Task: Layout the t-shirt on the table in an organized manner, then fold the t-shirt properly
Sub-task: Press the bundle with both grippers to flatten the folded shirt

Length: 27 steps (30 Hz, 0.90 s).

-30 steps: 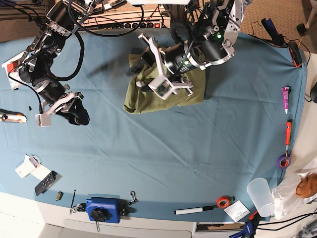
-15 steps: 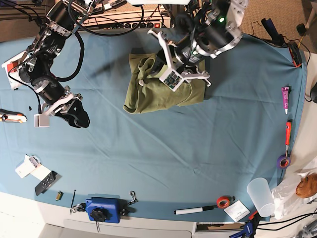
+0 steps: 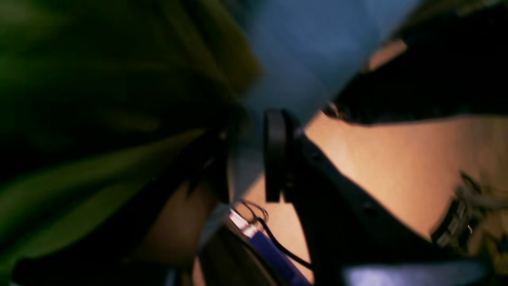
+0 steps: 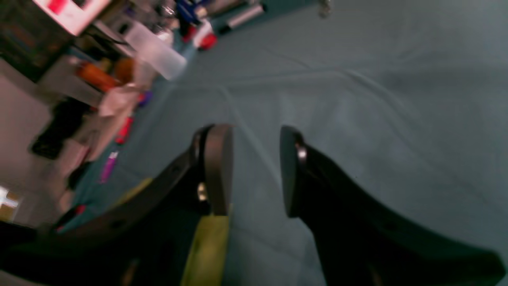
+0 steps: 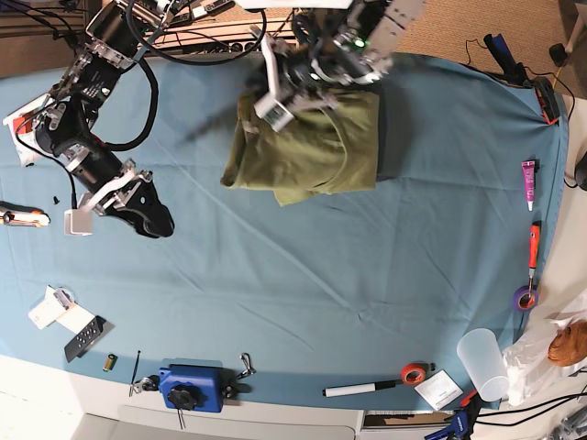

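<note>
The olive t-shirt (image 5: 307,151) sits bunched at the far middle of the blue-covered bench (image 5: 367,275), a lumpy heap w/ folds hanging toward the near side. The left pincer (image 5: 284,92) is on the heap's far-left top edge. In the left wrist view its pads (image 3: 274,155) stand a narrow gap apart w/ green cloth crowding one side, but it's too blurry to tell if cloth is pinched. The right pincer (image 4: 256,167) hangs over bare bench well to the side of the shirt, jaws apart, nothing between them. A marker (image 5: 359,389), red tape roll (image 5: 414,372) & plastic cup (image 5: 483,362) line the near edge.
</note>
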Motion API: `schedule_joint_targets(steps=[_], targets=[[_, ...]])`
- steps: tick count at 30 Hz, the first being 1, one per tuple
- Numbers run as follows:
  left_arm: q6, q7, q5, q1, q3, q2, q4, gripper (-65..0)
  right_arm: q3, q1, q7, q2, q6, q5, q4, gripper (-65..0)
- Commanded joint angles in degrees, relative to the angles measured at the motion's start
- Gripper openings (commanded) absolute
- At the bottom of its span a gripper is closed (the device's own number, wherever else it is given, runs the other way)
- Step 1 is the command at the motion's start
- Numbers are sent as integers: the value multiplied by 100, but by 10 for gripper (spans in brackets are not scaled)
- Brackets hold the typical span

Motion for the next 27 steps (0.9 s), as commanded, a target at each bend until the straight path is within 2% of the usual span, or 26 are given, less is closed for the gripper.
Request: schedule_joint_targets(steps=[1,3,7,12,14,17,23,25,27], targets=[[-33,-96,-72,-127,63,55,111,-541,-26,87,-31,79,30,317,101,-439],[-31,59,-85,-251,103,83,197,-541,-98,87,-435,81,30,682,101,-439],[-28,487,-98,-474,96,164,713,-541,-232,87,-474,81,30,1800,101,-439],[-33,1152,-13,-492,96,142,1735,-540,-592,85,-474,81,30,1800,103,-439],[-33,1316,271,-428,96,140,2131,-540,-885,87,-474,79,30,1800,101,-439],[52,1268,1005,-286,96,42,2599,-541,-1414,90,-474,79,30,1800,103,-439],[1307,1274,2892,-273,96,-457,2616,-541,-2441,90,-474,76,30,1703,101,-439],[1663,1276,3364,-273,96,-584,2616,-541,-2710,87,-474,76,30,1220,90,-439],[1908,1274,3670,-275,96,-647,2616,-541,-2927,87,-474,79,30,470,90,-439]])
